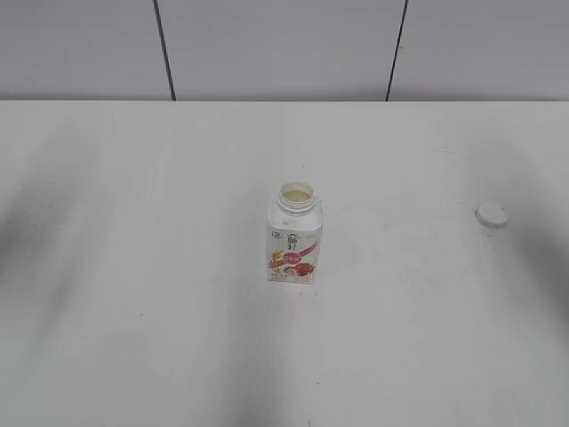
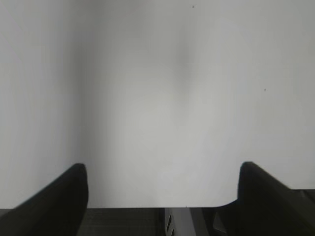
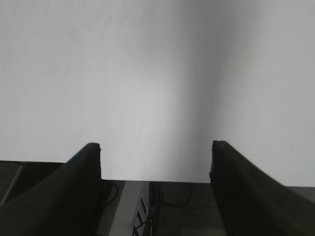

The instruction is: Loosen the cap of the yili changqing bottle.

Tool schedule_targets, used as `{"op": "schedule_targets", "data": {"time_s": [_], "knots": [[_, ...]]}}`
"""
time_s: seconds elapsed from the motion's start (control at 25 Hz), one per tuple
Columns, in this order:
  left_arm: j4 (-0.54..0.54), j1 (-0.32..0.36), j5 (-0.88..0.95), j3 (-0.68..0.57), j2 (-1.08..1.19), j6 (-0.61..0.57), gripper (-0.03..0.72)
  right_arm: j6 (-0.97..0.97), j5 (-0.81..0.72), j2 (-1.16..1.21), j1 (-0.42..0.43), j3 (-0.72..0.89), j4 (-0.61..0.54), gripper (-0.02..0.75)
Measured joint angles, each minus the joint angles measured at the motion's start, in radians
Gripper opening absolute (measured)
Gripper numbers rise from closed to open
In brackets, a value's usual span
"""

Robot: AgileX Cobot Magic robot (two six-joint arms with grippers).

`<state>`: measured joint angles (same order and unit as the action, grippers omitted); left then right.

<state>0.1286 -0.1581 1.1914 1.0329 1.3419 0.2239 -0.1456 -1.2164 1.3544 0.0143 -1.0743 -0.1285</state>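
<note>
Nearest the exterior camera lies a broad stretch of bare white table [image 1: 133, 338], crossed by soft grey shadows at its left and right edges. Just past the middle stands the yili changqing bottle [image 1: 293, 245], upright on the tabletop, a small squarish white bottle with sloped shoulders and a pink-red label showing strawberries low on its front face. Its wide round neck is uncovered, and pale yellowish content shows inside the mouth.

The cap [image 1: 492, 214] is off the bottle. It lies flat on the table at about the bottle's two to three o'clock, well apart from it, near the right edge of the view. It is small, round and white; whether it rests top up or top down cannot be told.

Behind the table, at twelve o'clock, runs a pale grey panelled wall [image 1: 276, 44] with two dark vertical seams.

Neither arm appears in the exterior view. In the left wrist view the left gripper [image 2: 162, 189] hangs over the table's near edge, its two dark fingers spread wide with only bare tabletop between them. In the right wrist view the right gripper [image 3: 155, 164] is likewise over the table's edge, its jaws wide apart and holding nothing. Neither wrist view takes in the bottle or the cap.
</note>
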Motion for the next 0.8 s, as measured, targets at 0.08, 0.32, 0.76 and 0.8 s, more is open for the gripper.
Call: {"op": "schedule_targets", "data": {"time_s": [0.08, 0.32, 0.76, 0.8], "knots": [[-0.001, 0.000, -0.012, -0.081, -0.117, 0.000, 0.554, 0.000, 0.000, -0.083, 0.000, 0.051, 0.000, 0.545], [-0.009, 0.000, -0.004, -0.266, -0.455, 0.000, 0.547, 0.000, -0.001, -0.348, 0.000, 0.168, 0.000, 0.545], [-0.018, 0.000, 0.010, -0.369, -0.973, -0.076, 0.545, 0.000, -0.004, -0.853, 0.000, 0.394, -0.006, 0.545], [-0.025, 0.000, 0.008, -0.369, -1.009, -0.095, 0.545, 0.000, -0.004, -0.879, 0.000, 0.412, -0.006, 0.545]]}}
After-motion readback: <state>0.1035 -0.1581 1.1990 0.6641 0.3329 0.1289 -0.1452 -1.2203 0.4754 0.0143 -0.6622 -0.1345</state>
